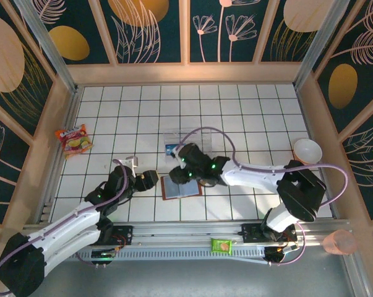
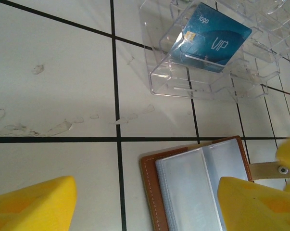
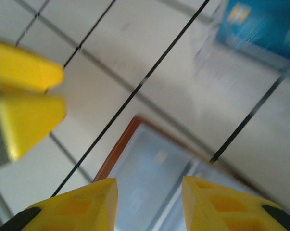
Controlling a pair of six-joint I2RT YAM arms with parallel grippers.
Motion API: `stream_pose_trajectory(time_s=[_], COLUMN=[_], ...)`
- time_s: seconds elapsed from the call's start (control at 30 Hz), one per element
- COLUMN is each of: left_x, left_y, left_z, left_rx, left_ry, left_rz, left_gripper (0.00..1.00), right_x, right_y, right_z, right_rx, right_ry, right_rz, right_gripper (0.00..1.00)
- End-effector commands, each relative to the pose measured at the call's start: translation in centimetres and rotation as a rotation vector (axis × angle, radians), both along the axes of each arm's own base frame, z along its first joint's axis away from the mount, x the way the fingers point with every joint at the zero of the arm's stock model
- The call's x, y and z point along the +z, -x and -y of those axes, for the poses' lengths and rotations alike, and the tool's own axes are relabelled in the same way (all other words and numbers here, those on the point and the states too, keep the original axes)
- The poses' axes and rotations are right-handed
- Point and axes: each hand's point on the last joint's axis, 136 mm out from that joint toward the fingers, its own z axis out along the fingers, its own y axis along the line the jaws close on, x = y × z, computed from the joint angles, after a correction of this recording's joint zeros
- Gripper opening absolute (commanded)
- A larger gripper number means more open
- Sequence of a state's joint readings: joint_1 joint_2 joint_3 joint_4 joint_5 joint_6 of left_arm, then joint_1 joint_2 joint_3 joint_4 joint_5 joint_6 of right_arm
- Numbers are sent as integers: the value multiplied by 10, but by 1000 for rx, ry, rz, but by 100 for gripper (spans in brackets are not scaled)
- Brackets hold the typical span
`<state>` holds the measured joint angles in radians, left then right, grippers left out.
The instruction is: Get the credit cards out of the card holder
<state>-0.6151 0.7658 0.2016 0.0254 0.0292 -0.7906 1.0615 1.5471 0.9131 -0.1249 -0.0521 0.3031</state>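
tiled table (image 1: 248,111) carries everything, and the work sits a little toward 6 o'clock from its middle. left gripper (image 1: 149,179) hangs low at 9 o'clock of the card holder (image 1: 174,189), its jaws spread wide with nothing between them. right gripper (image 1: 182,172) reaches across from 4 o'clock and hovers over the holder's 12 o'clock edge. its jaws are parted about halfway and empty, and in its own wrist view the cloudy sleeve shows through the gap.

the card holder lies unfolded and flat, brown leather underneath and grey plastic sleeves (image 2: 193,187) facing up. it looks light and floppy, so i judge it would slide or lift off the smooth tiles if a card were dragged out without the other gripper pinning the leather border.

clear plastic box (image 1: 174,141) stands just at 12 o'clock of the holder, apart from it. one credit card (image 2: 212,34), blue with pale lettering, rests tilted inside that box, already out of the wallet. no print shows through the sleeves; another card may still sit inside, though i cannot tell for sure. such a card should be thin, stiff and slick. that makes it hard to pinch while it lies flat, so it is best taken by a short edge at the sleeve mouth and drawn out along the sleeve.

closing tab (image 2: 267,169) juts from the holder's 3 o'clock side in the left wrist view and looks like a handy spot to press down.
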Motion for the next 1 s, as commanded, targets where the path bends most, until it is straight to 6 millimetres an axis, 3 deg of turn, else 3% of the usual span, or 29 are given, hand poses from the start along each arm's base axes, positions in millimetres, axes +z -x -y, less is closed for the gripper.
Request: stream_pose_trajectory(time_s=[0.0, 0.13, 0.37, 0.67, 0.77, 0.97], left_x=[-7, -8, -10, -11, -11, -10], left_y=[2, 6, 11, 11, 11, 12], left_z=[-9, -12, -15, -11, -8, -1], left_rx=[38, 45, 49, 31, 21, -14], left_ry=[-12, -6, -1, 9, 12, 30], left_rz=[-14, -15, -21, -30, -33, -37], left_gripper=[79, 79, 75, 69, 67, 61], right_x=[-16, -35, -47, -83, -89, -76], right_y=[13, 24, 29, 33, 32, 26], right_z=[-4, -16, -28, -15, -11, -15], right_rx=[-72, -50, -14, -19, -33, -71], right_ry=[72, 140, 206, 337, 360, 298], right_rz=[2, 18, 45, 22, 28, 54], right_gripper=[40, 40, 41, 40, 31, 6])
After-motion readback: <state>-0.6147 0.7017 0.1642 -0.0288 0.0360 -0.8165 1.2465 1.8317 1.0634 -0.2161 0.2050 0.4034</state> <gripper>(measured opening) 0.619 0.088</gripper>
